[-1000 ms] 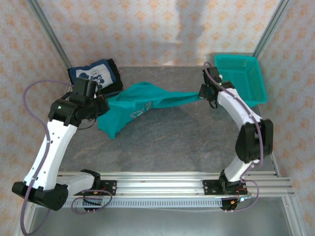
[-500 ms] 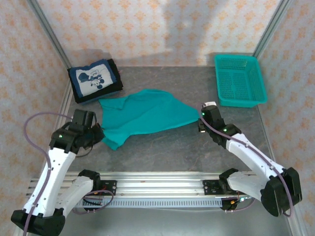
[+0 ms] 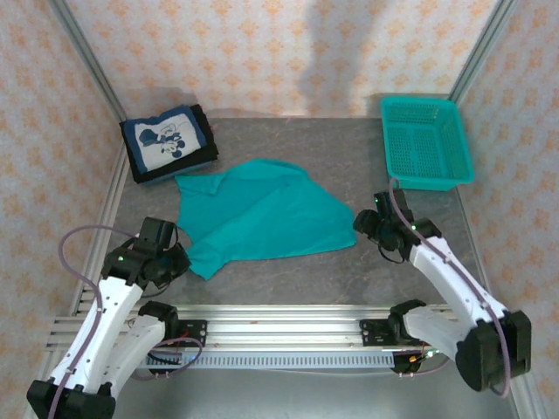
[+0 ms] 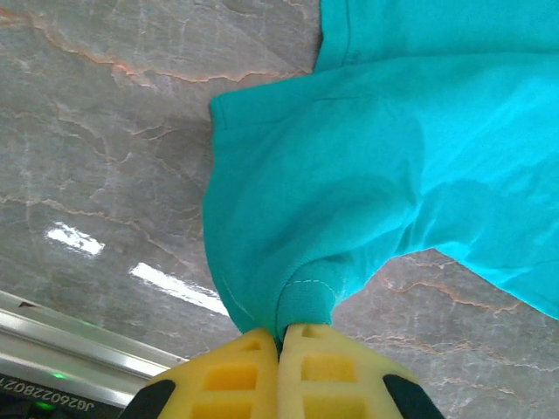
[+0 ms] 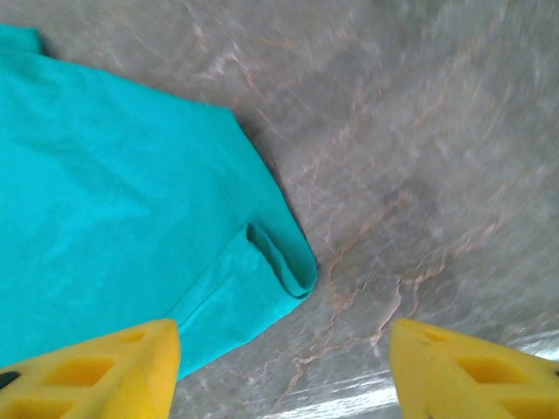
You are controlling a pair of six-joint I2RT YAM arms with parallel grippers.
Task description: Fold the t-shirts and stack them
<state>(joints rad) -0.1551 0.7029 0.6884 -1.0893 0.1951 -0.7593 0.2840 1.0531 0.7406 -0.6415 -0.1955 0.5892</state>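
Observation:
A teal t-shirt (image 3: pixel 262 214) lies spread across the middle of the grey table. My left gripper (image 4: pixel 281 336) is shut on its near left corner (image 4: pixel 306 297), low over the table by the front rail (image 3: pixel 175 253). At the shirt's right corner, my right gripper (image 5: pixel 284 362) is open and holds nothing. That corner (image 5: pixel 279 262) lies curled on the table just beyond its fingers (image 3: pixel 371 229). A folded navy t-shirt with white cartoon print (image 3: pixel 166 140) tops a dark folded stack (image 3: pixel 203 150) at the back left.
A teal plastic mesh basket (image 3: pixel 426 141) stands at the back right corner. An aluminium rail (image 3: pixel 288 319) runs along the near edge of the table. Patterned walls close in the back and both sides.
Both arms drew the teal shirt down from the air and toward the near edge, laying it flat. The right gripper opened and let go of its corner; the left stayed shut.

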